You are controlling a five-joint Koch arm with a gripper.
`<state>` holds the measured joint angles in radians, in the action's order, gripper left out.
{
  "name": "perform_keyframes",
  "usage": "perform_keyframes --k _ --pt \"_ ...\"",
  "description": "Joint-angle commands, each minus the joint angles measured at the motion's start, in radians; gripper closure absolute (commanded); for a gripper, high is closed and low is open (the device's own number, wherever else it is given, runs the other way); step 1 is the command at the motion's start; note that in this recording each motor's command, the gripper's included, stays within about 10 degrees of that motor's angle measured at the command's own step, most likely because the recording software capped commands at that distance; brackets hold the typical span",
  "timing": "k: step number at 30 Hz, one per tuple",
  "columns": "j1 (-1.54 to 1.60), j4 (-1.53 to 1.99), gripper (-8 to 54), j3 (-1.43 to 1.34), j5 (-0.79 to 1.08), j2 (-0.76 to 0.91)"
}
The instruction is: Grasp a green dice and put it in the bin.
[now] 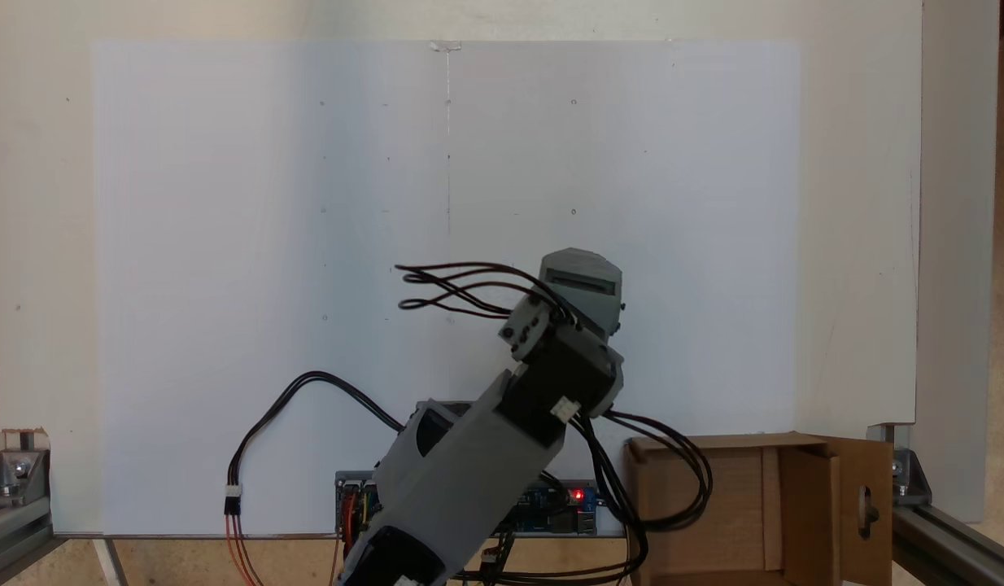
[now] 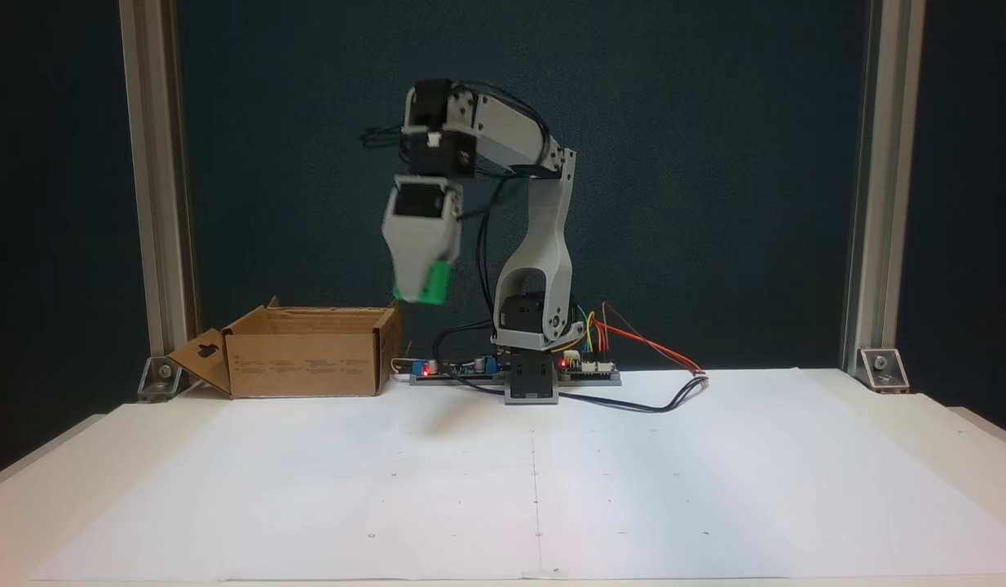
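Your jaws grip green dice (image 2: 436, 283) mid-air beside box (image 2: 307, 350) at worktop's back edge. Light, hard, slick plastic; pinch flat opposite faces firmly.

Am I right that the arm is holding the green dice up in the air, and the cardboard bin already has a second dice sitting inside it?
Not quite. The gripper does hold the green dice in the air, but in a fixed view from above the bin shows only bare cardboard inside, no second dice.
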<state>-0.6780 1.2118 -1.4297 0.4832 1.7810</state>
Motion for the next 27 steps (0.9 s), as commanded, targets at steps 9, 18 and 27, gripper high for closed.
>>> perform_keyframes --k 9,18,27 --pt "-0.563 -0.155 33.6 0.249 -0.043 -0.132" --pt "-0.969 -0.189 33.6 0.321 -0.026 -0.342" --pt "-1.126 -0.129 33.6 0.304 -0.034 -0.488"
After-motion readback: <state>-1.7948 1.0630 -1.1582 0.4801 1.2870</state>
